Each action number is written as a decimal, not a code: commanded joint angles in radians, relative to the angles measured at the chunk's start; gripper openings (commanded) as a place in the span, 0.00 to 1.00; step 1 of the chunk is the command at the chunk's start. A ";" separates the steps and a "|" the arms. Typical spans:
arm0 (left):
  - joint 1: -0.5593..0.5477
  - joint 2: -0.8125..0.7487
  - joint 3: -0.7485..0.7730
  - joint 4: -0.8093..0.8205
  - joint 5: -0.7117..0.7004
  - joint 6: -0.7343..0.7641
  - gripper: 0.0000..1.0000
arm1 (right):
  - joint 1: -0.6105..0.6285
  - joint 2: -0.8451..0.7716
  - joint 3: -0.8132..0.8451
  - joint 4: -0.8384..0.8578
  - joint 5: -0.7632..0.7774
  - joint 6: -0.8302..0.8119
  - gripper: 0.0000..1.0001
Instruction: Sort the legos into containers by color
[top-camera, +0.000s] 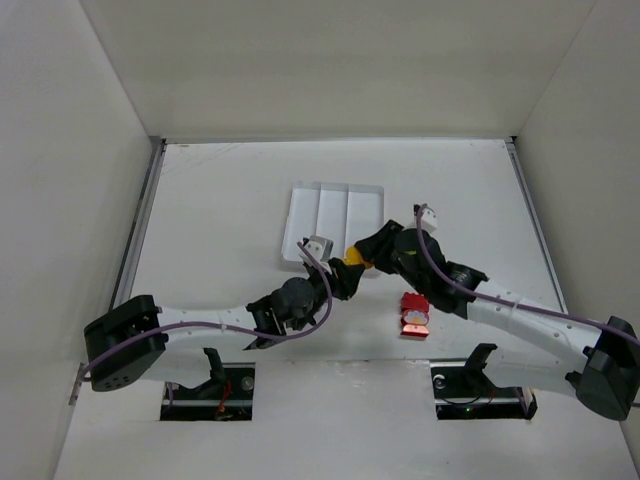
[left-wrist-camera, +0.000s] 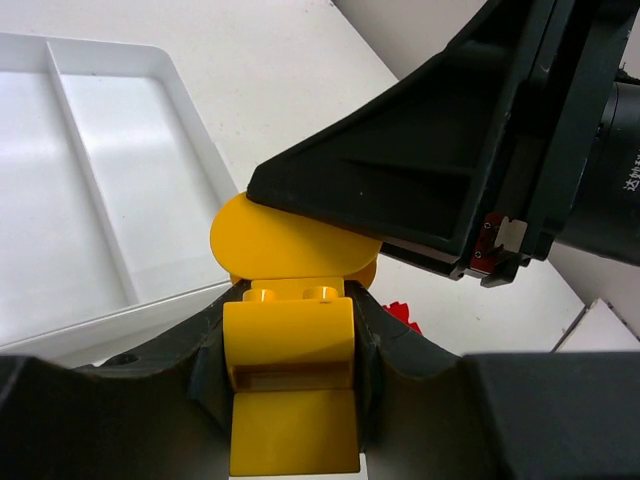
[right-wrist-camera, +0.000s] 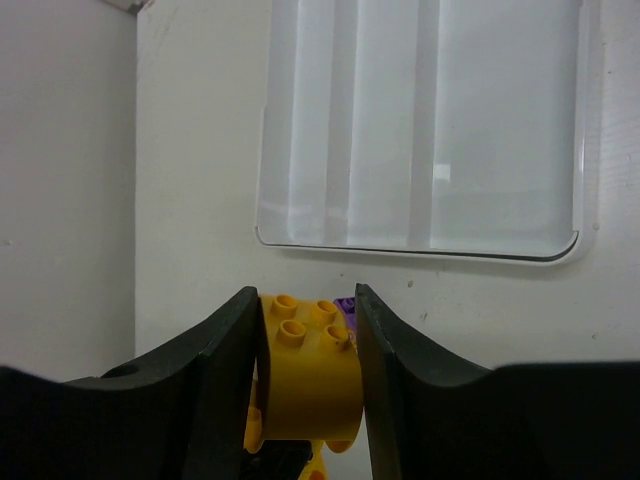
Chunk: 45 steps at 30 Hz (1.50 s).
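Observation:
A yellow-orange lego stack (top-camera: 352, 262) hangs just in front of the white three-compartment tray (top-camera: 333, 190), held between both grippers. My left gripper (top-camera: 343, 277) is shut on its square yellow brick (left-wrist-camera: 290, 335), with a rounded yellow piece (left-wrist-camera: 280, 245) joined above it. My right gripper (top-camera: 367, 250) is shut on the round studded yellow brick (right-wrist-camera: 305, 375). A red lego with a printed face (top-camera: 413, 315) lies on the table to the right; its edge shows in the left wrist view (left-wrist-camera: 400, 312). A bit of a purple lego (right-wrist-camera: 346, 304) peeks out behind the yellow brick. The tray compartments (right-wrist-camera: 420, 120) hold nothing.
The tray's near rim (left-wrist-camera: 120, 320) is right beside my left fingers. The right gripper's body (left-wrist-camera: 450, 150) looms over the yellow stack in the left wrist view. White walls enclose the table on the left, back and right.

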 joint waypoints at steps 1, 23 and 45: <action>-0.006 -0.026 -0.004 0.045 -0.007 0.031 0.08 | -0.001 -0.009 -0.013 0.044 -0.014 0.011 0.29; -0.007 -0.179 -0.093 -0.018 -0.013 0.024 0.04 | -0.206 0.103 0.048 0.200 -0.085 -0.038 0.17; 0.290 -0.203 -0.027 -0.207 0.272 -0.291 0.06 | -0.332 0.694 0.453 0.154 0.007 -0.165 0.53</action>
